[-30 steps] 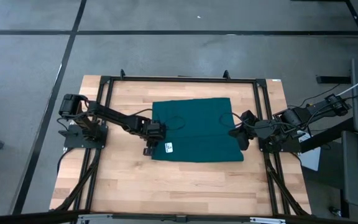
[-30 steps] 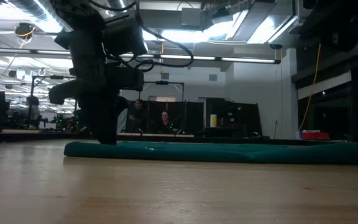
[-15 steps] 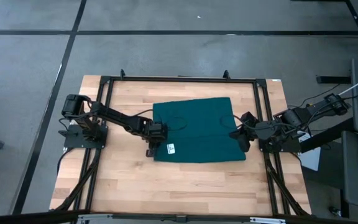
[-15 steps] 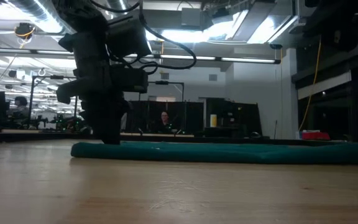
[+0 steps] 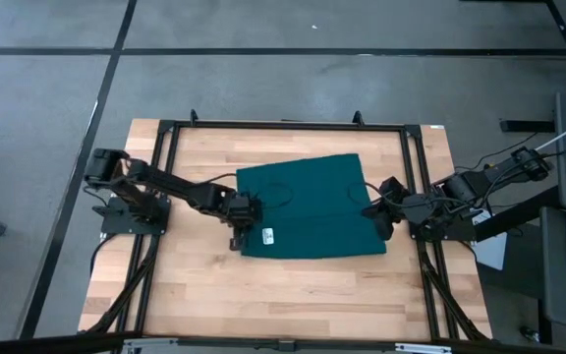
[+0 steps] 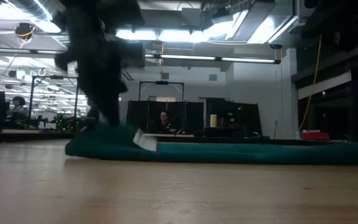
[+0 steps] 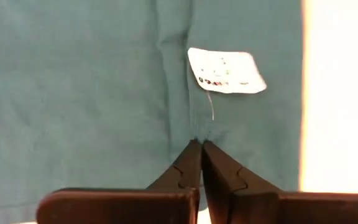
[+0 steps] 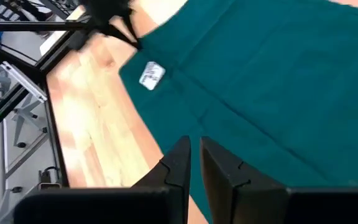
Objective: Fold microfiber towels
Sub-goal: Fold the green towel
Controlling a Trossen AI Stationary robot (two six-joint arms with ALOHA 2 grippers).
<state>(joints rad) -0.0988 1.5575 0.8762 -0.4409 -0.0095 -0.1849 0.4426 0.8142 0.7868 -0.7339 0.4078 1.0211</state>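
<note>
The dark teal microfiber towel (image 5: 308, 208) lies in the middle of the wooden table, with its white label (image 5: 267, 234) near the left edge. My left gripper (image 5: 241, 228) is shut on that left edge, close to the label (image 7: 226, 71). My right gripper (image 5: 372, 212) hovers over the towel's right edge. Its fingers (image 8: 194, 149) are all but shut, with nothing seen between them. Apart from the left edge, the towel rests flat on the table. My left gripper pinches the towel's left edge (image 7: 197, 134) between its two fingertips, just beside the label. The fingers slant steeply down from the table's left side. The cloth puckers at the fingertips. That edge (image 6: 114, 138) stands a little off the table, and the label (image 6: 145, 140) is tipped up.
A black metal frame (image 5: 283, 125) runs around the table top. Bare wood (image 5: 263, 295) lies between the towel and the near edge. In the low view, people (image 6: 164, 118) sit at desks in the room beyond the table.
My left gripper has taken hold of the towel's left edge and risen a little, drawing it slightly toward the table's left. That edge now stands up with the label tipped, while the remainder of the towel stays flat.
</note>
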